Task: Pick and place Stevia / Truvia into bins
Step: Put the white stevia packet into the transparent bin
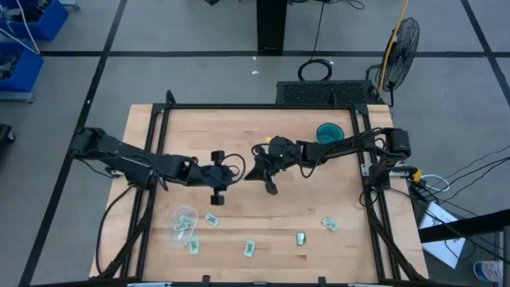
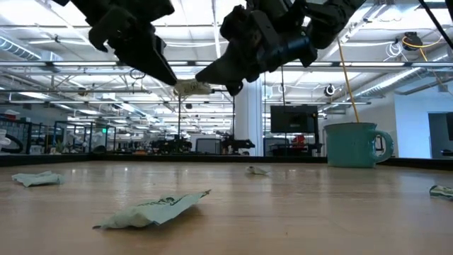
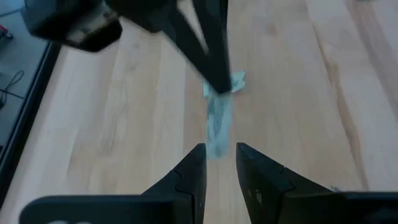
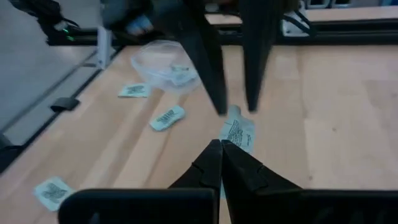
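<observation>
Right end effector (image 4: 222,148) pinched shut on a sachet (image 4: 238,133), left end effector (image 3: 219,155) narrowly parted, sachet's end hidden between them

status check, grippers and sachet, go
Right gripper shut on sachet, mid-air. Left gripper open around its other end. Bin holds sachets.

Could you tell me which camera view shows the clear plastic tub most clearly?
The right wrist view shows the clear tub best: its rim and the sachets inside are plain. The high view shows it smaller, near the table's left front, with sachets around it. The low and left wrist views do not show it.
</observation>
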Controlling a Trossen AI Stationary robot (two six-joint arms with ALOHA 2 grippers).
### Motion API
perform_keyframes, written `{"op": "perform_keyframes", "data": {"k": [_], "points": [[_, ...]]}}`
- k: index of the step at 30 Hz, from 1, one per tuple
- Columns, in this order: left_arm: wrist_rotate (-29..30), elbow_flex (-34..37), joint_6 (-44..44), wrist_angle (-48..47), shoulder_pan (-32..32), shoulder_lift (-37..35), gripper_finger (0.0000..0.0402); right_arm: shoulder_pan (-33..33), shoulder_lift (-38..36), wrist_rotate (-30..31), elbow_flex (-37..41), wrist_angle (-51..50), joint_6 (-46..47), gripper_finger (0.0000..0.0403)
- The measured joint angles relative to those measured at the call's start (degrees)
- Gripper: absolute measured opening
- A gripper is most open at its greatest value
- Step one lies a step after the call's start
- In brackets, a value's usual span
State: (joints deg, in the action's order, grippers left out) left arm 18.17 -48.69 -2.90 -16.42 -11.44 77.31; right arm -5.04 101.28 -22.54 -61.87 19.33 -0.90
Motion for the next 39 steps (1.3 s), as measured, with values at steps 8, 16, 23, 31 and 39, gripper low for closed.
{"op": "perform_keyframes", "data": {"k": [8,16,23,31,39], "points": [[0.78,-0.02,0.06,0.47,0.14,1.89,0.0093,-0.15,-0.05,-0.23,-0.02,1.79,0.68,0.0000],[0.98,-0.02,-0.49,2.94,0.17,1.88,0.0093,-0.15,-0.03,-0.18,-0.02,3.14,0.41,0.0000],[0.98,-0.02,-2.67,4.47,0.17,1.89,0.0092,-0.13,-0.03,-0.09,-0.02,3.15,0.28,0.0000],[0.94,-0.02,-2.92,4.54,0.17,1.89,0.0047,-0.15,-0.04,0.08,-0.04,3.30,-0.40,0.0000],[0.83,-0.02,-2.55,4.52,0.17,1.89,0.0010,-0.15,-0.03,0.19,-0.07,4.42,-0.44,0.0013]]}}
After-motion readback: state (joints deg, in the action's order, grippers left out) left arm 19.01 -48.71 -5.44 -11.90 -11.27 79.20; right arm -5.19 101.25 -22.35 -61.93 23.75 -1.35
